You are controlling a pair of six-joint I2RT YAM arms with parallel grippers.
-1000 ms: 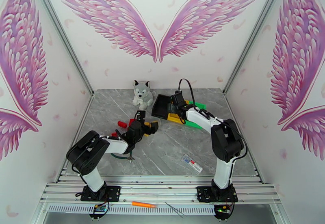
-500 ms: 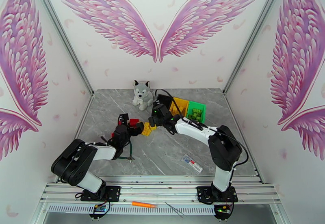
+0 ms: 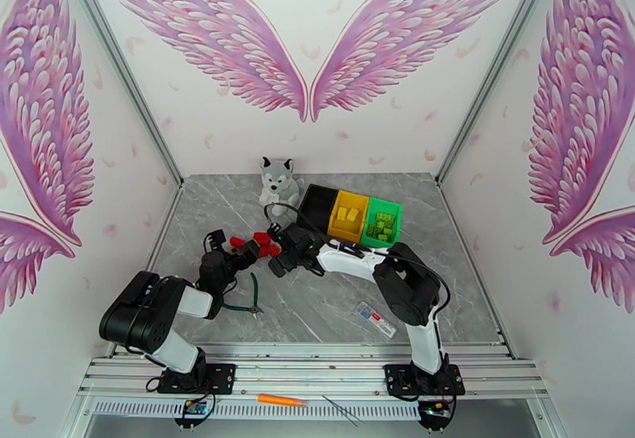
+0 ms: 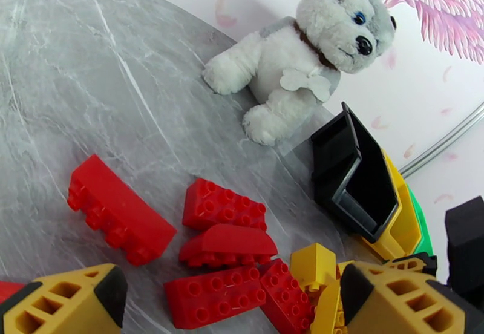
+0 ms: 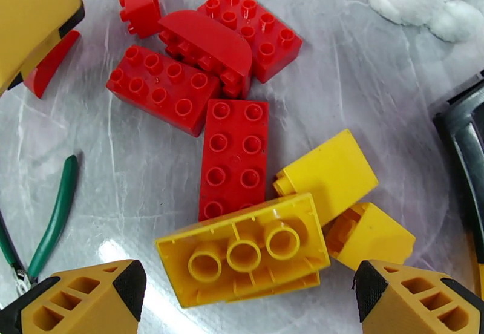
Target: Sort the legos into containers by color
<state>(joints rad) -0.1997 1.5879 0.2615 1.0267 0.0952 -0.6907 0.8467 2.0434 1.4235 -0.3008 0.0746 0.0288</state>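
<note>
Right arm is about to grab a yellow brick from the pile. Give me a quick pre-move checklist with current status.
1. Right gripper open: ok, fingers wide on either side of the upturned yellow brick.
2. That brick free of neighbours: not ok, it lies against a red brick and a second yellow brick.
3. Yellow bin has room: ok.
4. Left gripper out of the way: cannot tell; it is open, close over the same bricks.
5. Pliers apart from the bricks: ok.
</note>
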